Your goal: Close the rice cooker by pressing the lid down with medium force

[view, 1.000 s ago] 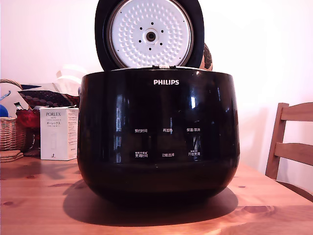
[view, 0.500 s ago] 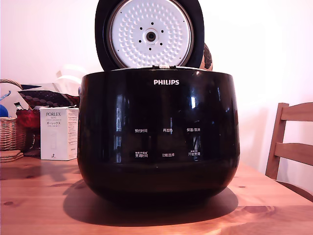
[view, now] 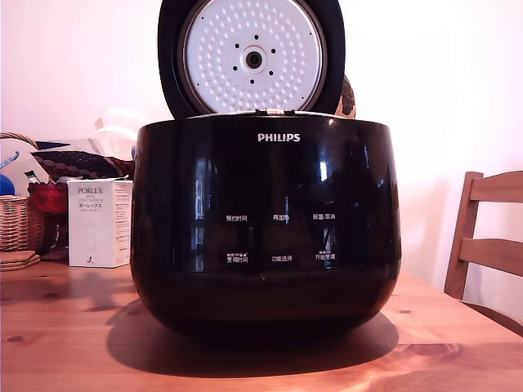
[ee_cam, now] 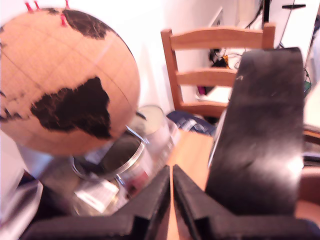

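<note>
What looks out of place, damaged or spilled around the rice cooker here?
Nothing stands out. The rice cooker sits level on the wooden table with its lid upright and open. No spill or damage shows.

The rice cooker (view: 265, 229) is sitting in the middle of the table (view: 65, 343), with the lid (view: 251, 57) standing upright above its back edge. The PORLEX box (view: 99, 222) is standing on the table toward the exterior view's left, a wicker basket (view: 15, 220) lying farther left. A wooden chair (view: 486, 237) is standing beyond the table's edge at the exterior view's right. In the wrist view, a globe (ee_cam: 65, 82) is sitting above a glass jar (ee_cam: 125, 155).
</note>
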`<state>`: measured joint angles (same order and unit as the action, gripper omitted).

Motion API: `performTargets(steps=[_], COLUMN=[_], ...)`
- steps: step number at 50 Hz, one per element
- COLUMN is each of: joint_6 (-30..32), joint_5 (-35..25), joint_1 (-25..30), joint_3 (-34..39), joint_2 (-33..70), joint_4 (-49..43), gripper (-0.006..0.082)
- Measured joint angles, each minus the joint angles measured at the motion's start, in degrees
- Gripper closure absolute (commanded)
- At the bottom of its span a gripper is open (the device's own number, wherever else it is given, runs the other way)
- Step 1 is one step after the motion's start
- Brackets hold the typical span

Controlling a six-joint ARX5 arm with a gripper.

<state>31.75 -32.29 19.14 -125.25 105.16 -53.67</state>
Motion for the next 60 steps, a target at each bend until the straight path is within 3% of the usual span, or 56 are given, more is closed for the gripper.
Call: performTargets(steps=[25,43,60], joint_6=[0.0,-1.5,-5.9], joint_5=[0.6,6.0,9.7], joint_1=[7.5,11.9,13.5], joint_3=[-0.3,-0.3,-0.3], joint_2=[0.0,0.0,-0.1], joint_4=[-10.6,-18.3,-18.1], gripper=[0.0791,0.0791,0.0791])
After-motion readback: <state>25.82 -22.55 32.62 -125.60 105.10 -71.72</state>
